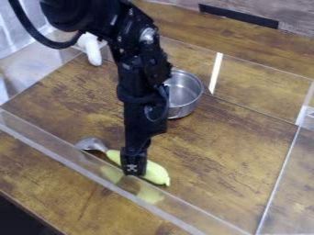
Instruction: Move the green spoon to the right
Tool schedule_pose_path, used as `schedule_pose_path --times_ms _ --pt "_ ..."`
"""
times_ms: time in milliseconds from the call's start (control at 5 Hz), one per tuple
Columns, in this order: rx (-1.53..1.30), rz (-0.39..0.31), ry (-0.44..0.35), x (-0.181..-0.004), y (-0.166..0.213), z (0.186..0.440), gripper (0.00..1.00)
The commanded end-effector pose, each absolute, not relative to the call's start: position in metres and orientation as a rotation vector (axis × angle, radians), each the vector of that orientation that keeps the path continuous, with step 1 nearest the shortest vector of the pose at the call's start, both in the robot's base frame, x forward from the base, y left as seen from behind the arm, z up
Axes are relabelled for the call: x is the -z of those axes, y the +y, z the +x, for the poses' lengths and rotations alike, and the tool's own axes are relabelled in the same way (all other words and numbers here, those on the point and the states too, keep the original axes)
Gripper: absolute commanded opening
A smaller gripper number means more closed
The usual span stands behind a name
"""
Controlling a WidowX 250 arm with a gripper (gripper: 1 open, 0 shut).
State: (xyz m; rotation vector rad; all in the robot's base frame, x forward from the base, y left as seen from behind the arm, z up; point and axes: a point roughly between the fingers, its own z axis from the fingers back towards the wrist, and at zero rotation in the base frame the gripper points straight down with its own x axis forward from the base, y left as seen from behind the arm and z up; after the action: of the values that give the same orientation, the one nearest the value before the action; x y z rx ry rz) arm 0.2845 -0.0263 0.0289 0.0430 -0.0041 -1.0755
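A: How does the gripper (134, 164) stand?

B: Closed, pointing down over the green spoon (152, 173), with its tip at the thick yellow-green handle. The jaws are closed on it

A: Is it touching the handle?

B: Yes, though the dark fingers blend together and cover part of the handle

A: And where is the spoon?

B: On the wooden table (227, 151), near the clear panel (64, 151), its grey bowl end at the left of the view and the handle slanting down to the right

A: Anything else hard to see?

B: The arm hides part of the steel pot (185, 92) and the white object (90, 48), and is itself cut off at the top edge
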Motion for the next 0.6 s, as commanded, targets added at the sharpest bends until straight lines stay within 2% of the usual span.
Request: schedule_pose_path --times_ms 0,400 --pt "1.111 0.010 0.029 -0.0201 -0.0332 0.2690 1.00" --pt "1.114 -0.028 0.022 -0.0199 -0.0339 0.2655 1.00"
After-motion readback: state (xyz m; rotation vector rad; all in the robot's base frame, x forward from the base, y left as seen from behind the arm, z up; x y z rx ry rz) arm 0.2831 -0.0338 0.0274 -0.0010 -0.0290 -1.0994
